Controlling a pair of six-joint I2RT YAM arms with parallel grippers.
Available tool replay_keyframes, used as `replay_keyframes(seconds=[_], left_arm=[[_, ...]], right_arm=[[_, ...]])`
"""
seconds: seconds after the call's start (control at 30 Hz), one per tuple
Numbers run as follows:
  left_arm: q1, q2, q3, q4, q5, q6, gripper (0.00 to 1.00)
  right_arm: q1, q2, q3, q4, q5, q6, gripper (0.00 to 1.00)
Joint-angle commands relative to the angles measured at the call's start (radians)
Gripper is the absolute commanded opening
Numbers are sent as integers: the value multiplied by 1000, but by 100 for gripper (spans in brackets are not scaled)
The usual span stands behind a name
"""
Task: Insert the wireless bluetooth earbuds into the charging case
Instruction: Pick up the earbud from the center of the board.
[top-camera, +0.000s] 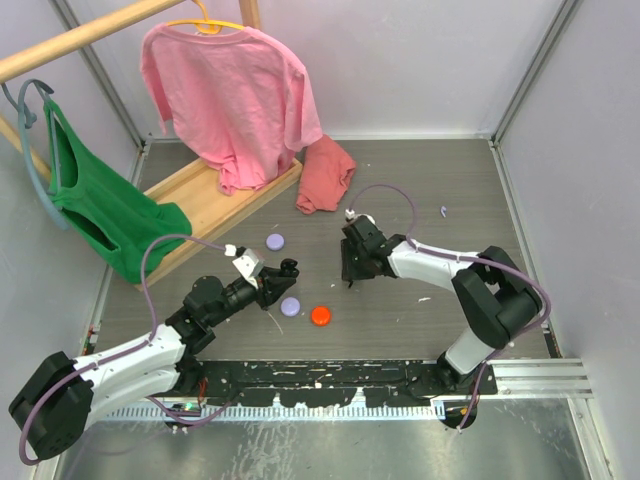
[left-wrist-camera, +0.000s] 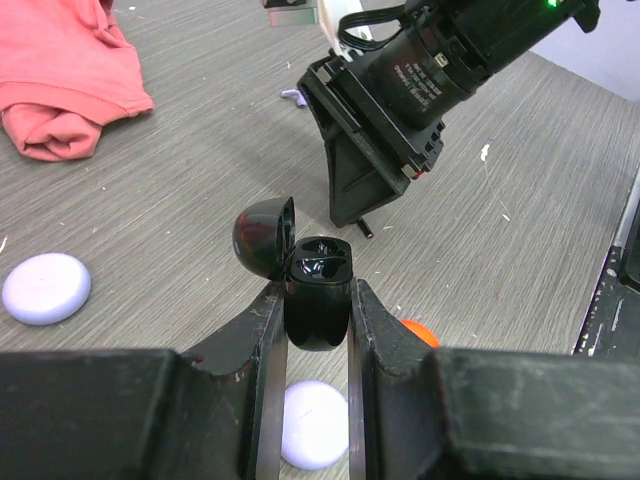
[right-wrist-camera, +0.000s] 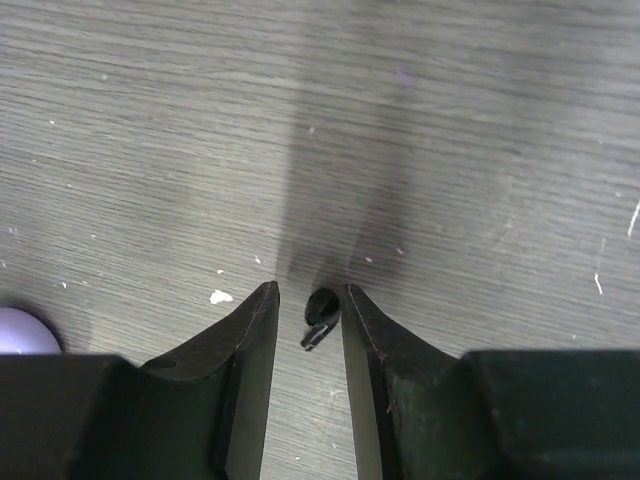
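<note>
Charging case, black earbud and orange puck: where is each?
charging case (left-wrist-camera: 318, 310), left wrist view, body below the open lid
black earbud (right-wrist-camera: 322, 306), right wrist view, its round head
orange puck (top-camera: 321, 316), top external view, its centre

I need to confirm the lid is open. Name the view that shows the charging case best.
Left wrist: the charging case sits clamped in the left gripper, lid open, cavity visible. Top external shows only a small dark shape at that gripper's tip. Right wrist misses it, showing a black earbud between its fingers.
</note>
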Motion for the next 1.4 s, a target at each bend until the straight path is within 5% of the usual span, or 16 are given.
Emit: replay_keyframes(seconds=[0.0, 0.53, 1.37], left_arm=[[-2, -9, 5, 39, 8, 10, 0], [-1, -10, 6, 37, 7, 11, 0], [-1, -24, 5, 32, 13, 12, 0]], right_arm=[[8, 20, 82, -23, -32, -56, 38], [62, 110, 287, -377, 188, 59, 36], [62, 199, 301, -371, 116, 101, 34]])
